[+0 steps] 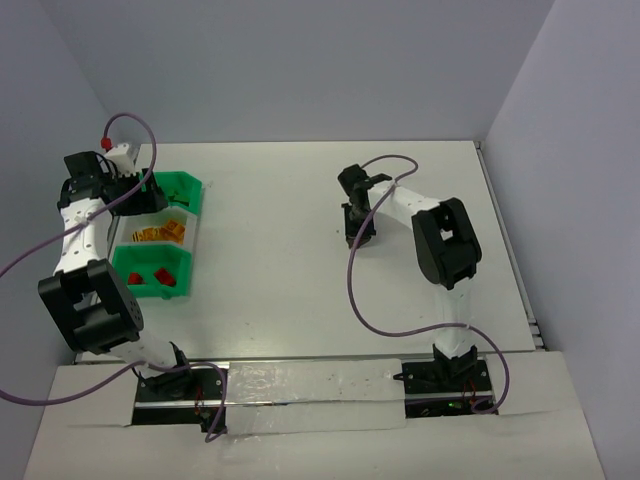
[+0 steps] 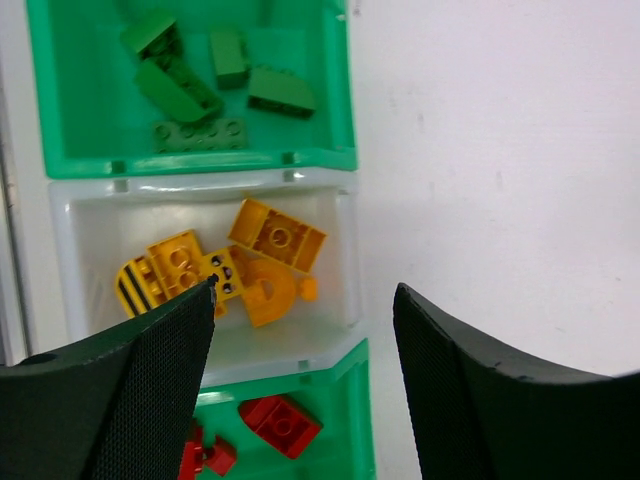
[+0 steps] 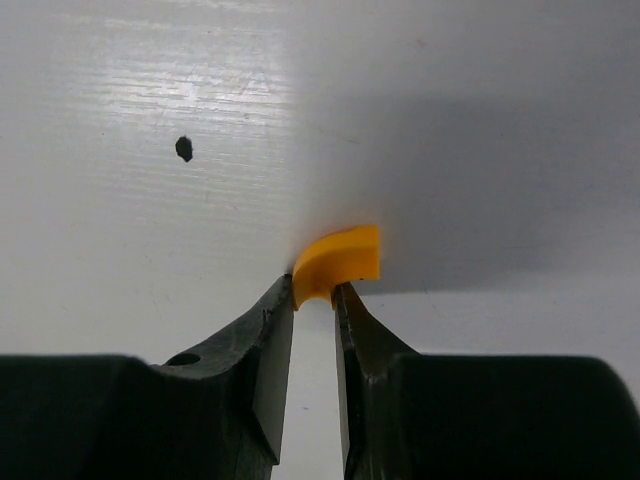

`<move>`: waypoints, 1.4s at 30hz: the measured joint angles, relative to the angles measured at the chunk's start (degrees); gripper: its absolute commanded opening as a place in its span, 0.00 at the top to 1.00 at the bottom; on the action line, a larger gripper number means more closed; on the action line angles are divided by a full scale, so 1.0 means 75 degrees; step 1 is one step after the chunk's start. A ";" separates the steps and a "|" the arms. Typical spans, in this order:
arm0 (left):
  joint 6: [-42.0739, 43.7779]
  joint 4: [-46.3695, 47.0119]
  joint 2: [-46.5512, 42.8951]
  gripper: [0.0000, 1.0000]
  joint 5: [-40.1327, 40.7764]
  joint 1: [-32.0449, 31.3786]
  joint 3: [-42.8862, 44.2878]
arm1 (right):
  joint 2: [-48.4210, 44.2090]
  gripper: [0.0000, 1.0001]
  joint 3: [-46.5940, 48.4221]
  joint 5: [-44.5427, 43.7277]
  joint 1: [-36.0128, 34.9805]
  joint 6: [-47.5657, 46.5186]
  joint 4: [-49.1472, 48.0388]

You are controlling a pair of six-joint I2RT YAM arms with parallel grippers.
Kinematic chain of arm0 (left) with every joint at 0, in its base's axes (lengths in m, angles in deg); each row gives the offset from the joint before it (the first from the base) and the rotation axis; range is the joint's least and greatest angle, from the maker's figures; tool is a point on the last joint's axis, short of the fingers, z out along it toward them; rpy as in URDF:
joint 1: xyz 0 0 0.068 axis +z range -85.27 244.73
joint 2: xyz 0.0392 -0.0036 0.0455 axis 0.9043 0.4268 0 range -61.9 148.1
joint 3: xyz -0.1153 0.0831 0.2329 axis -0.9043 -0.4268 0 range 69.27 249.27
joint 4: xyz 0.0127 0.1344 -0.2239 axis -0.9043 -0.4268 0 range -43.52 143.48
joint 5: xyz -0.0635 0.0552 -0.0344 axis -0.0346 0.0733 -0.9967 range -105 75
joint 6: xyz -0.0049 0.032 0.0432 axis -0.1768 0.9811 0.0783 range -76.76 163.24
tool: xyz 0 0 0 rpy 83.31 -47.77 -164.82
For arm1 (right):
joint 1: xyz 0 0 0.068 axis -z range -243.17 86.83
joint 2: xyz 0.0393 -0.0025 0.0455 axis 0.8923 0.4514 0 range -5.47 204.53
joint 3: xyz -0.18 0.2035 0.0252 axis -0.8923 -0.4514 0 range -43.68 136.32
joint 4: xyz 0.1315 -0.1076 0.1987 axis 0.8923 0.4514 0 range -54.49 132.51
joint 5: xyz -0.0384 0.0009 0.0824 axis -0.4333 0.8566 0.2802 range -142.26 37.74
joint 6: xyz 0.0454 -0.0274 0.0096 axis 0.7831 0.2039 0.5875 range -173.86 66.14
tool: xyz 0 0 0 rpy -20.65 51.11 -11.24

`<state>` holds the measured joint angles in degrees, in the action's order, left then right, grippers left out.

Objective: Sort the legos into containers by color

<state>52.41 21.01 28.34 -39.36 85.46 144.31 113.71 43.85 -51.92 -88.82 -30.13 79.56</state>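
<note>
The three joined containers stand at the table's left: a far green bin (image 1: 192, 186) with several green legos (image 2: 200, 80), a whitish middle bin (image 2: 100, 215) with several orange-yellow legos (image 2: 250, 270), and a near green bin (image 2: 350, 400) with red legos (image 2: 280, 425). My left gripper (image 2: 305, 290) hangs open and empty above the bins' right edge. My right gripper (image 3: 314, 290) is down at the table's middle right (image 1: 360, 232), shut on the end of a curved orange-yellow lego (image 3: 340, 258) that lies at the table surface.
The white table (image 1: 280, 250) is walled at the back and sides. A small dark speck (image 3: 184, 149) marks the surface ahead of the right gripper. Purple cables trail from both arms.
</note>
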 measured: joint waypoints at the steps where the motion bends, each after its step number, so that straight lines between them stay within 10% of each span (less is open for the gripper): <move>1: -0.0011 0.0000 -0.0037 0.21 -0.0157 0.0000 0.0000 | -0.0039 0.94 -0.0062 0.0083 -0.0001 -0.0063 -0.0032; 24: -0.2707 0.0542 -0.0510 0.25 -0.4124 -0.1828 -0.1877 | -0.2251 1.00 -0.0535 0.2225 -0.1865 -0.2260 -0.1677; 42: -0.5394 0.3136 -0.0319 0.41 -0.4797 -0.3724 -0.2430 | -0.2582 1.00 -0.0248 0.3925 -0.2768 -0.2809 -0.2041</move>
<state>11.96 44.53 25.94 -75.34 57.53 126.09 94.34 41.99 -22.48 -109.57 -51.20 64.25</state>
